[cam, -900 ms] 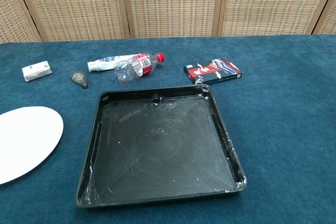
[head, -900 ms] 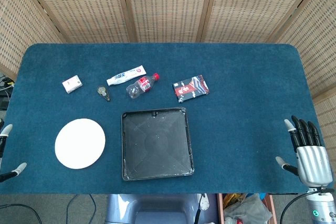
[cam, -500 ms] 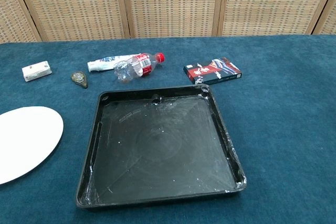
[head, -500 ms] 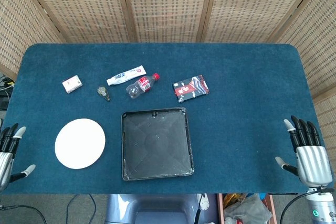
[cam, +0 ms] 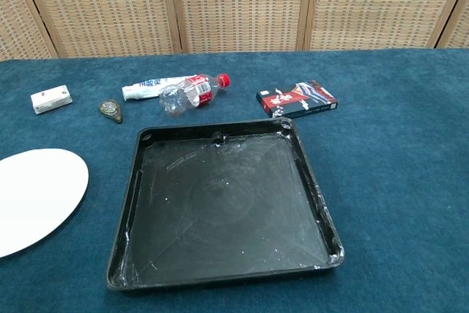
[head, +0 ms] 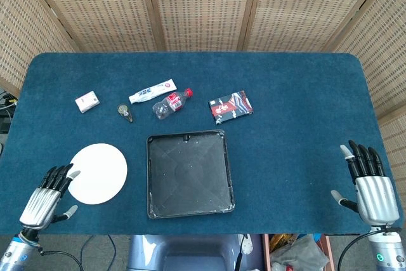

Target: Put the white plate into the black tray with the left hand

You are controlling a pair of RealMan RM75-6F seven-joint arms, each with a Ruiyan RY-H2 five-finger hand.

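Note:
The white plate (head: 97, 173) (cam: 29, 198) lies flat on the blue table, left of the black tray (head: 189, 207) (cam: 319, 192), which sits empty near the front middle. My left hand (head: 46, 198) hovers at the front left, open with fingers spread, its index fingertip over the plate's left edge. At the front right edge my right hand (head: 368, 183) is open too, far from everything. The chest view shows neither hand.
Behind the tray lie a toothpaste tube (head: 153, 91), a small plastic bottle with a red cap (head: 171, 104), a dark card box (head: 231, 106), a small white box (head: 87, 101) and a little oval object (head: 125, 112). A woven screen stands behind the table.
My left hand has come in from the left edge toward the plate, moving right and slightly forward. The right hand has barely shifted. Plate and tray have not moved.

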